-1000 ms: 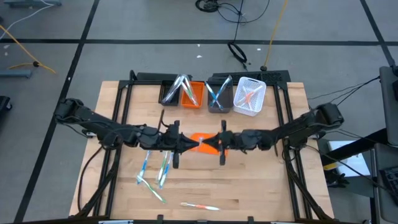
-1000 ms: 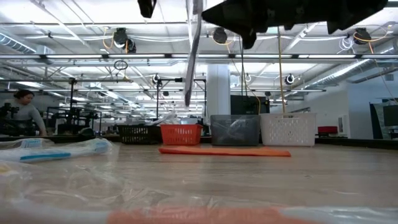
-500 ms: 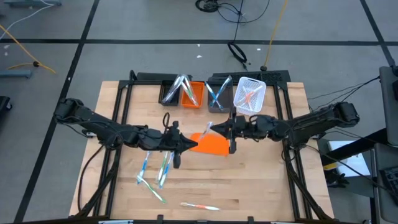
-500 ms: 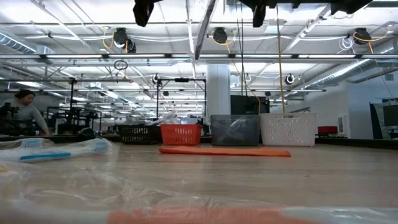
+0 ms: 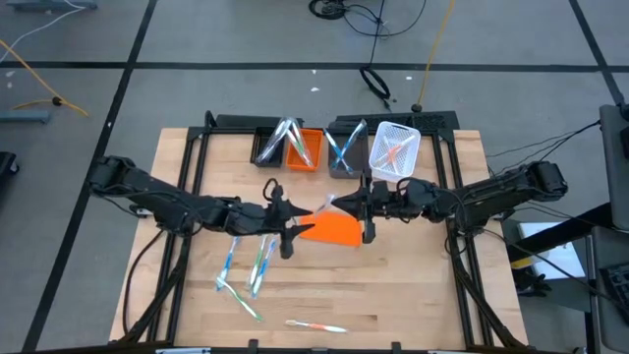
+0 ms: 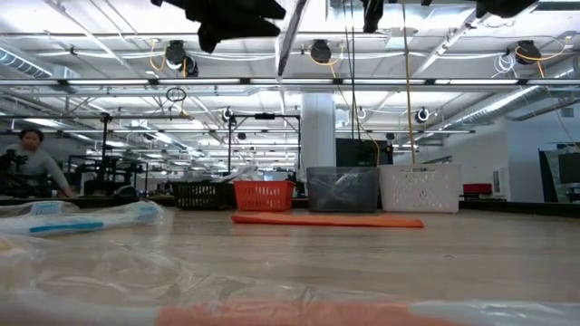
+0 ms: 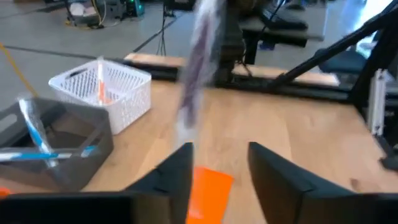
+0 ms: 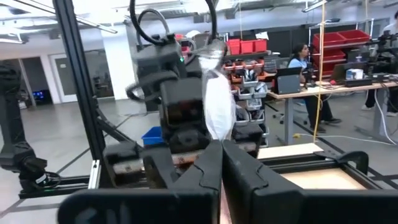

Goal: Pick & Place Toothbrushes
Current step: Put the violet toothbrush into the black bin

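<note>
My right gripper (image 5: 348, 206) (image 8: 221, 163) is shut on a toothbrush (image 5: 327, 203) (image 8: 217, 106) in a clear wrapper, held high above the flat orange sheet (image 5: 332, 231). My left gripper (image 5: 287, 229) (image 7: 219, 171) faces it from the table's left, open, with nothing between its fingers; the wrapped toothbrush (image 7: 199, 62) shows blurred just beyond them. Several more toothbrushes (image 5: 246, 267) lie flat on the table near the front left. Others stand leaning in the bins at the far edge. My right gripper pinches the wrapped toothbrush by one end (image 8: 216, 142) between its two shut fingers. The fingers come about level from the table's right. The rest of the toothbrush sticks out past the fingertips toward my left gripper, slanting (image 6: 290, 36), lifted clear of the table.
Four small bins stand in a row at the far edge: black (image 5: 267, 149), orange (image 5: 307, 149), grey (image 5: 344, 157) and white mesh (image 5: 395, 153). One more toothbrush (image 5: 314, 325) lies near the front edge. A person (image 6: 32, 163) sits far behind the table.
My right gripper has risen and drawn back toward the table's right and far edge, carrying the wrapped toothbrush up away from my left gripper, then held still. My left gripper has stayed over the table's middle, tipped down a little and opened.
</note>
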